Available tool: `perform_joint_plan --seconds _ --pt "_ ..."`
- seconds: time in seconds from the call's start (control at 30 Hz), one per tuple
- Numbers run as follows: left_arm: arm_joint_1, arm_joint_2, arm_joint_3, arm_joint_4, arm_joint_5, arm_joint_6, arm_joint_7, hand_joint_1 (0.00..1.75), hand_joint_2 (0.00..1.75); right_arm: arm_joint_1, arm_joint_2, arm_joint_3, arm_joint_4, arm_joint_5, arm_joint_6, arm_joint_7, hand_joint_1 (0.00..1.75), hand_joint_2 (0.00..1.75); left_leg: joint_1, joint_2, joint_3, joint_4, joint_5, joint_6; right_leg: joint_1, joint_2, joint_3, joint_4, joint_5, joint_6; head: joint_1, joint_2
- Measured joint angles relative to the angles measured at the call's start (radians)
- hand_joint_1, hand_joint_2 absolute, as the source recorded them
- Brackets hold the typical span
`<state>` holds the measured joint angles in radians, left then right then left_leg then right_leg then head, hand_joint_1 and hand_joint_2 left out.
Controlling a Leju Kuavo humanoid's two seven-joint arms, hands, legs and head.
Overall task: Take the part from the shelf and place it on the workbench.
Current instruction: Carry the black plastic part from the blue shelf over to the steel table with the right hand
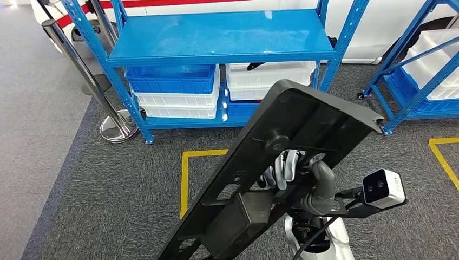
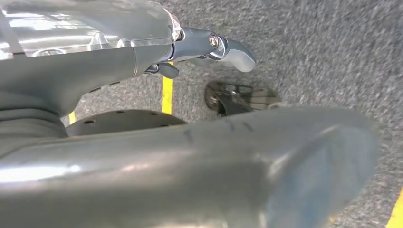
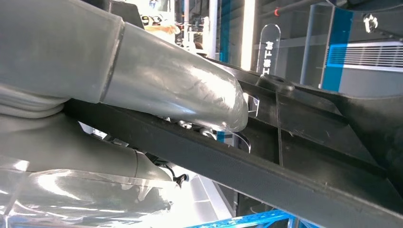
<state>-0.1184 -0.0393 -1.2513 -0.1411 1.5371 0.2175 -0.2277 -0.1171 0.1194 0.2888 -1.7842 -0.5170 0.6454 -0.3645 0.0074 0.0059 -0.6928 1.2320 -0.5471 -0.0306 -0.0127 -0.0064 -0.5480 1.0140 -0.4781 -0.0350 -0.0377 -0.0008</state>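
Head view, left to right: blue shelf (image 1: 216, 38) at twelve o'clock, then the long black plastic part (image 1: 281, 157) slanting from six toward one o'clock, gripped mid-length by the right hand (image 1: 295, 176). It looks stiff, light, but unwieldy; a central rib grasp suits it. Left hand (image 2: 209, 47): open and empty.

A blue shelf (image 1: 222, 35) stands on grey carpeted floor (image 1: 108, 200); its lower level carries stacked blue bins (image 1: 170, 78) and white bins (image 1: 268, 76).
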Motion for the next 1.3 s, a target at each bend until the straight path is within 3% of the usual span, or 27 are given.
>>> perform_joint_plan --seconds 0.03,0.07,0.1,0.17,0.23,0.37,0.43,0.5,0.53,0.57,0.6,0.7,0.77,0.83,0.9,0.93,1.0,1.03,1.07,1.1,1.13,1.2,1.23,1.3 --pt "0.001 0.001 -0.001 0.000 -0.001 0.001 0.001 0.00 0.00 0.004 0.000 0.000 -0.004 0.001 0.000 -0.002 1.75 0.00 0.002 0.000 -0.016 0.048 -0.015 -0.002 0.001 0.000 -0.003 0.002 0.001 0.000 0.000 0.000" --pt "0.002 0.002 -0.001 0.000 -0.002 0.001 0.001 0.00 0.00 0.008 0.000 0.000 -0.008 0.002 0.000 -0.002 1.75 0.00 0.003 0.000 -0.015 0.061 -0.010 -0.003 0.001 0.000 -0.006 0.004 0.002 0.000 0.000 0.000" --pt "0.002 0.004 -0.001 0.000 -0.004 0.001 0.000 0.00 0.00 0.011 0.000 0.000 -0.012 0.003 -0.001 -0.002 1.75 0.00 0.004 0.000 0.004 0.033 0.014 -0.003 0.001 0.001 -0.007 0.006 0.002 0.001 0.000 0.000" --pt "0.001 0.009 -0.002 0.000 -0.005 0.001 -0.006 0.00 0.00 0.013 0.000 0.000 -0.023 0.005 -0.001 -0.002 1.75 0.00 0.004 -0.001 0.079 -0.100 0.075 0.004 0.001 0.002 -0.008 0.010 0.001 0.004 0.000 0.000" --pt "-0.001 0.015 -0.002 0.001 -0.006 0.001 -0.012 0.00 0.00 0.013 0.003 0.000 -0.031 0.005 -0.001 0.000 1.75 0.00 -0.002 -0.002 0.132 -0.202 0.097 0.014 0.002 0.004 -0.012 0.011 0.002 0.012 0.000 0.000" --pt "-0.003 0.019 -0.002 0.002 -0.006 0.000 -0.017 0.00 0.00 0.015 0.006 0.000 -0.039 0.005 -0.001 0.002 1.75 0.00 -0.003 -0.001 0.142 -0.241 0.101 0.033 0.004 0.004 -0.016 0.010 0.003 0.036 0.001 0.000" --pt "-0.005 0.020 -0.002 0.002 -0.004 -0.002 -0.025 0.00 0.00 0.014 0.006 0.000 -0.043 0.005 0.001 0.002 1.75 0.00 0.002 0.001 0.145 -0.257 0.111 0.045 0.006 0.006 -0.041 0.069 -0.037 0.045 0.002 0.000" --pt "-0.006 0.020 -0.002 0.002 -0.001 -0.006 -0.034 0.00 0.00 0.017 0.006 0.000 -0.044 0.005 0.003 0.002 1.75 0.00 0.000 0.004 0.143 -0.258 0.114 0.050 0.005 0.007 -0.103 0.198 -0.099 0.049 0.002 0.000" --pt "-0.006 0.020 -0.002 0.002 0.001 -0.007 -0.037 0.00 0.00 0.019 0.006 0.000 -0.044 0.005 0.004 0.002 1.75 0.00 -0.001 0.006 0.140 -0.255 0.114 0.050 0.004 0.007 -0.131 0.255 -0.117 0.051 0.002 0.000" --pt "-0.006 0.020 -0.002 0.002 0.002 -0.008 -0.038 0.00 0.00 0.020 0.006 0.000 -0.043 0.005 0.005 0.002 1.75 0.00 -0.002 0.008 0.139 -0.252 0.114 0.050 0.002 0.006 -0.146 0.284 -0.117 0.052 0.002 0.000" --pt "-0.006 0.020 -0.002 0.002 0.003 -0.008 -0.039 0.00 0.00 0.020 0.006 0.000 -0.043 0.005 0.005 0.002 1.75 0.00 -0.002 0.011 0.137 -0.249 0.112 0.050 0.001 0.005 -0.142 0.273 -0.097 0.052 0.002 0.000" --pt "-0.007 0.020 -0.002 0.002 0.006 -0.008 -0.038 0.00 0.00 0.017 0.006 0.000 -0.042 0.005 0.005 0.010 1.75 0.00 -0.004 0.020 0.135 -0.232 0.103 0.042 0.001 -0.025 -0.057 0.091 -0.004 0.047 0.002 0.000" --pt "-0.006 0.019 -0.002 0.002 0.009 -0.008 -0.036 0.00 0.00 0.014 0.009 0.000 -0.042 0.005 0.005 0.017 1.75 0.00 -0.009 0.029 0.130 -0.223 0.099 0.033 0.006 -0.040 -0.033 0.026 0.010 0.036 0.000 0.000" --pt "-0.006 0.019 -0.002 0.002 0.010 -0.008 -0.034 0.00 0.00 0.014 0.011 0.000 -0.042 0.005 0.005 0.020 1.75 0.00 -0.011 0.043 0.127 -0.221 0.098 0.025 0.007 -0.026 -0.038 0.023 0.013 0.024 -0.001 0.000" --pt "-0.006 0.019 -0.002 0.002 0.010 -0.008 -0.032 0.00 0.00 0.014 0.012 0.000 -0.042 0.005 0.005 0.020 1.75 0.00 -0.008 0.038 0.119 -0.198 0.077 0.015 0.005 -0.013 -0.042 0.020 0.020 0.012 -0.001 0.000" --pt "-0.007 0.019 -0.002 0.002 0.011 -0.008 -0.032 0.00 0.00 0.014 0.013 0.000 -0.042 0.005 0.006 0.020 1.75 0.00 -0.006 0.028 0.104 -0.161 0.050 0.010 0.003 -0.008 -0.043 0.018 0.023 0.007 -0.001 0.000" --pt "-0.005 0.019 -0.002 0.002 0.012 -0.008 -0.032 0.00 0.00 0.016 0.015 0.000 -0.042 0.005 0.008 0.020 1.75 0.00 -0.003 0.008 0.050 -0.036 -0.019 0.003 0.002 0.004 -0.049 0.018 0.027 0.000 -0.002 0.000" --pt "-0.004 0.019 -0.002 0.002 0.013 -0.009 -0.032 0.00 0.00 0.018 0.015 0.000 -0.041 0.005 0.009 0.020 1.75 0.00 -0.002 0.005 0.024 0.025 -0.043 0.001 0.003 0.012 -0.051 0.019 0.029 -0.001 -0.001 0.000" --pt "-0.003 0.019 -0.002 0.002 0.013 -0.009 -0.032 0.00 0.00 0.021 0.015 0.000 -0.041 0.005 0.012 0.020 1.75 0.00 -0.002 0.004 0.011 0.059 -0.049 0.001 0.003 0.020 -0.052 0.019 0.030 -0.002 -0.001 0.000" --pt "-0.002 0.019 -0.002 0.002 0.013 -0.009 -0.032 0.00 0.00 0.024 0.016 0.000 -0.040 0.005 0.015 0.020 1.75 0.00 -0.002 0.003 0.015 0.054 -0.035 0.003 0.004 0.028 -0.053 0.020 0.031 -0.002 -0.001 0.000" --pt "-0.002 0.019 -0.002 0.002 0.013 -0.009 -0.032 0.00 0.00 0.025 0.016 0.000 -0.040 0.005 0.017 0.020 1.75 0.00 -0.002 -0.001 0.040 0.009 -0.005 0.007 0.004 0.037 -0.053 0.021 0.032 -0.001 -0.001 0.000" --pt "-0.002 0.020 -0.002 0.003 0.014 -0.009 -0.032 0.00 0.00 0.026 0.016 0.000 -0.039 0.005 0.020 0.020 1.75 0.00 -0.002 -0.033 0.109 -0.130 0.056 0.018 0.005 0.054 -0.053 0.023 0.034 0.004 -0.001 0.000" --pt "-0.002 0.020 -0.002 0.003 0.013 -0.008 -0.031 0.00 0.00 0.026 0.016 0.000 -0.039 0.004 0.021 0.020 1.75 0.00 -0.002 -0.051 0.134 -0.182 0.072 0.023 0.004 0.062 -0.056 0.024 0.036 0.008 -0.001 0.000" --pt "-0.002 0.021 -0.002 0.005 0.012 -0.008 -0.030 0.00 0.00 0.027 0.016 -0.001 -0.038 0.003 0.021 0.019 1.75 0.00 -0.005 -0.069 0.149 -0.219 0.075 0.029 0.000 0.077 -0.065 0.024 0.043 0.021 -0.001 0.000"
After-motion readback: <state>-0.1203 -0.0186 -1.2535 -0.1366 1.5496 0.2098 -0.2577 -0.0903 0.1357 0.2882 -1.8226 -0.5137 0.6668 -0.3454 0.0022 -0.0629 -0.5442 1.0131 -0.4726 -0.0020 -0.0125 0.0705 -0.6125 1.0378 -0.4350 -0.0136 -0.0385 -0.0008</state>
